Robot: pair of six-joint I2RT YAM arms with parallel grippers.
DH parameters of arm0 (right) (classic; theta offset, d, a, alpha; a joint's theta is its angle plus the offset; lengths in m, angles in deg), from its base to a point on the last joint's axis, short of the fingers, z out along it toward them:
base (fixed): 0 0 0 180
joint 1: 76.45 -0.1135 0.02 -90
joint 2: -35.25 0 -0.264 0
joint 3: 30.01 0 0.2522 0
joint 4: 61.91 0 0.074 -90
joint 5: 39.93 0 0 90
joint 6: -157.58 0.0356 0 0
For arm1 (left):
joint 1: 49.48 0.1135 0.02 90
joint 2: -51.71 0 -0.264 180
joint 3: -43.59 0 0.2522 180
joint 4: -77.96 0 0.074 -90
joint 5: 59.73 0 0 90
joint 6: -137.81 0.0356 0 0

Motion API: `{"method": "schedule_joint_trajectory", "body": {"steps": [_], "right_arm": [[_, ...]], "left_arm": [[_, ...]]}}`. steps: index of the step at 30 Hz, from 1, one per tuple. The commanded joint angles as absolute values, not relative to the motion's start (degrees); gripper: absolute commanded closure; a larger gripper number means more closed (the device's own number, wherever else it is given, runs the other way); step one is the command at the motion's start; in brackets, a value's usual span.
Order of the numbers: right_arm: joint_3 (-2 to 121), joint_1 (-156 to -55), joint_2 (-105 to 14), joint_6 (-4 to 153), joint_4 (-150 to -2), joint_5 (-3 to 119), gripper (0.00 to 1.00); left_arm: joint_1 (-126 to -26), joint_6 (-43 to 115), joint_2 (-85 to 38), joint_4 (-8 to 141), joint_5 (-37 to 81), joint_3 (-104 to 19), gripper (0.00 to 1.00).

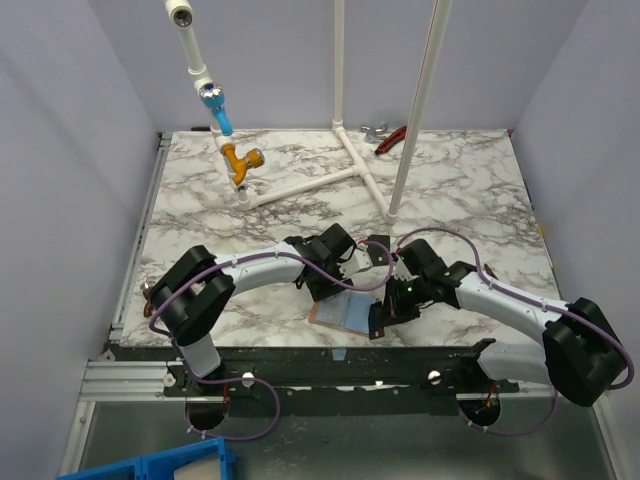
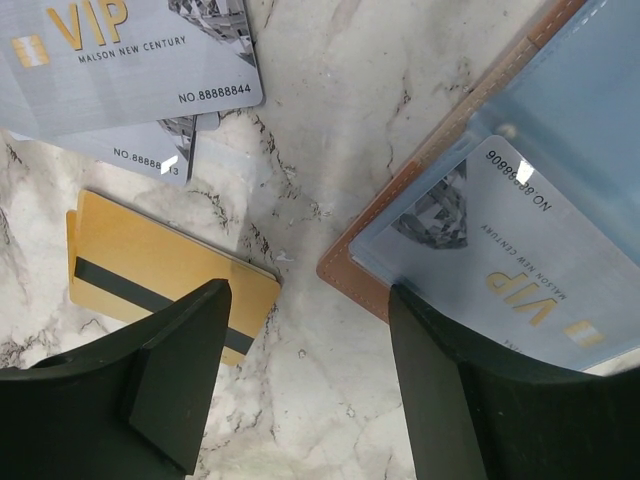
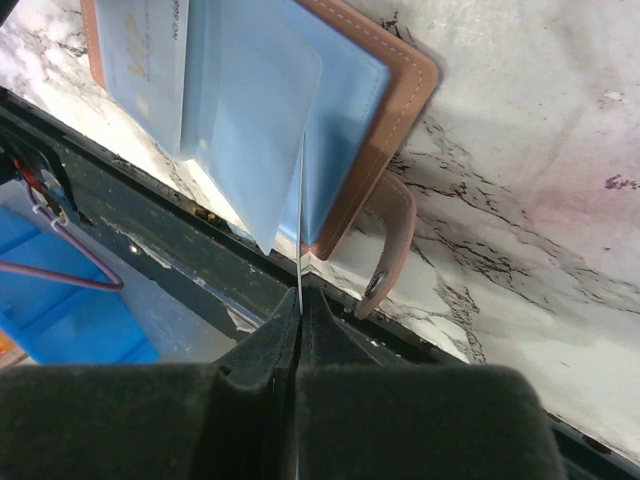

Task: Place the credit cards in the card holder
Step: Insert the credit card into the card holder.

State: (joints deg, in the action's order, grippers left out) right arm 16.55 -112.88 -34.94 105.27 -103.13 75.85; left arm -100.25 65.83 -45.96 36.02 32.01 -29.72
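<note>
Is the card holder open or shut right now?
Open. The card holder lies spread flat with its clear sleeves exposed and a silver card inside one. The right gripper pinches one sleeve's edge.

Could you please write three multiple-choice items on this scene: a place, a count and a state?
1. Where does the flat gold plastic card with a dark stripe lie? A. on the marble table, beside the open tan leather card holder; B. inside a sleeve; C. in a gripper.
2. How many silvery-grey VIP cards lie loose on the table? A. one; B. three; C. four.
3. What is the right gripper doing? A. standing open; B. pinching a clear plastic sleeve of the holder; C. holding the gold card.
Answers: 1 A, it rests on bare marble, apart from the holder; 2 B, three overlap in the left wrist view; 3 B, its fingers are closed on the sleeve's edge.
</note>
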Motion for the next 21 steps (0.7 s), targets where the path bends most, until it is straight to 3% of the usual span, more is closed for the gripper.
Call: {"method": "schedule_joint_trajectory", "body": {"steps": [1, 9, 21], "right_arm": [[16.7, -113.3, -35.1, 103.6, -103.0, 78.8, 0.99], [17.8, -113.3, -34.2, 106.5, -96.3, 81.8, 0.99], [20.3, -113.3, -44.4, 109.4, -84.0, 85.9, 0.99]], "left_arm": [[-100.7, 66.3, -46.4, 37.1, 33.9, -29.2, 0.35], [-100.6, 66.3, -45.0, 34.6, 31.0, -30.7, 0.36], [-95.8, 73.7, -36.1, 31.1, 17.0, -27.7, 0.35]]}}
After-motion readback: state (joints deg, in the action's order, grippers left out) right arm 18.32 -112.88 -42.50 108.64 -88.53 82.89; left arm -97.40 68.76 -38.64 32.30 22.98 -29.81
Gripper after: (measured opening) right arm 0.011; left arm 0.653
